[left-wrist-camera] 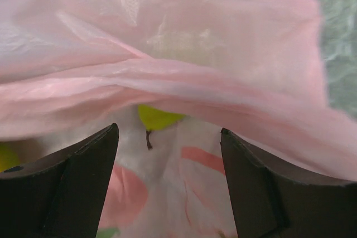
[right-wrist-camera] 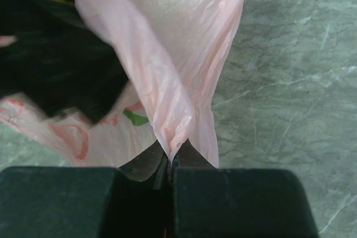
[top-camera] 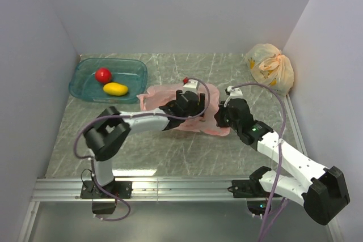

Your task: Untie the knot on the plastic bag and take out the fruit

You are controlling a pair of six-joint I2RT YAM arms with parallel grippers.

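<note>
My right tool (right-wrist-camera: 169, 157) is pinched tight on a gathered fold of the plastic bag (right-wrist-camera: 173, 48), which lies mid-tabletop (top-camera: 170, 151). My left tool (left-wrist-camera: 168, 133) is spread at the bag's opening, and a yellow-green fruit (left-wrist-camera: 158, 117) shows inside. Farther back, a red apple (top-camera: 102, 75) and a yellow fruit (top-camera: 115, 89) sit in the blue tray (top-camera: 131, 71).

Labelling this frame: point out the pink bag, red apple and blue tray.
pink bag (right-wrist-camera: 184, 37), right wrist view, stretched sheet.
red apple (top-camera: 103, 75), top view, its middle.
blue tray (top-camera: 84, 86), top view, bare left part.
</note>
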